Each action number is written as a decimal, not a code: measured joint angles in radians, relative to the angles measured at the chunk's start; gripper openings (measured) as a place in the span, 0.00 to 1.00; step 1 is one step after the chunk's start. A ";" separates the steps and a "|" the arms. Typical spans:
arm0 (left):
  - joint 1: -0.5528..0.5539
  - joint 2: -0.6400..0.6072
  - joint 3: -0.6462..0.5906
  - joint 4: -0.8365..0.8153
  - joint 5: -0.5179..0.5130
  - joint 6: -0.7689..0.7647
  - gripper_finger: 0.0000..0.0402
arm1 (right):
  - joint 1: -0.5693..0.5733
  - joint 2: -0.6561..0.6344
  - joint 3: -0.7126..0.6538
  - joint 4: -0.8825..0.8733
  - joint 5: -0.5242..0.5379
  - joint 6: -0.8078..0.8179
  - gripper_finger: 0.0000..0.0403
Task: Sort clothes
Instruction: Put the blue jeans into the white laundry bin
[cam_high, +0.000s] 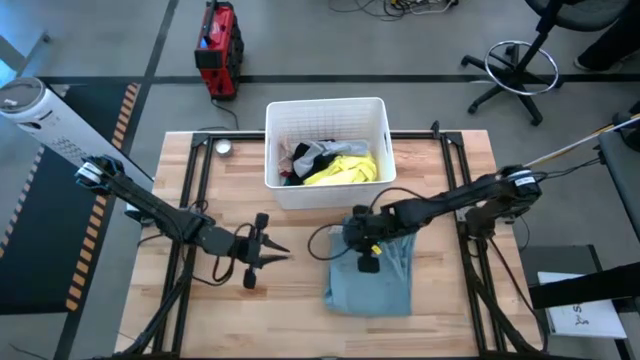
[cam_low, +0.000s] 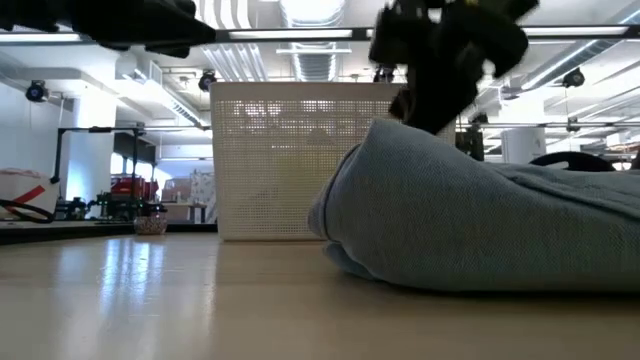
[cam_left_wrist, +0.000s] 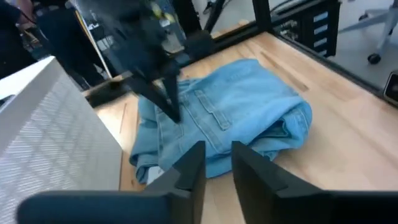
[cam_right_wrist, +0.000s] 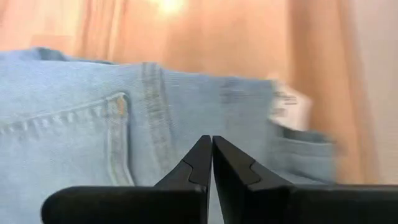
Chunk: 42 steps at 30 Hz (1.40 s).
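- The light blue jeans (cam_high: 372, 275) lie folded in a heap on the wooden table (cam_high: 300, 320), in front of the white basket (cam_high: 327, 115) and a little toward the right side.
- The right gripper (cam_high: 366, 262) hangs above the jeans' near-basket edge, its fingers (cam_right_wrist: 208, 165) pressed together with nothing between them.
- The left gripper (cam_high: 270, 252) hovers over bare table left of the jeans, pointing toward them; its fingers (cam_left_wrist: 189, 165) stand a narrow gap apart and hold nothing.
- More clothes sit in the basket: a bright yellow top (cam_high: 345, 168), with grey and dark pieces (cam_high: 312, 157) beside it.
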 joint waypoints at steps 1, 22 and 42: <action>0.000 0.020 0.000 0.012 0.000 0.001 0.18 | 0.000 -0.011 0.029 -0.050 0.028 -0.017 0.00; -0.021 0.667 0.293 0.058 -0.183 0.380 0.61 | 0.030 -0.113 0.045 -0.232 0.147 0.037 0.00; 0.046 0.876 0.430 0.263 -0.166 0.586 0.62 | 0.031 -0.094 -0.165 0.059 0.011 0.118 0.00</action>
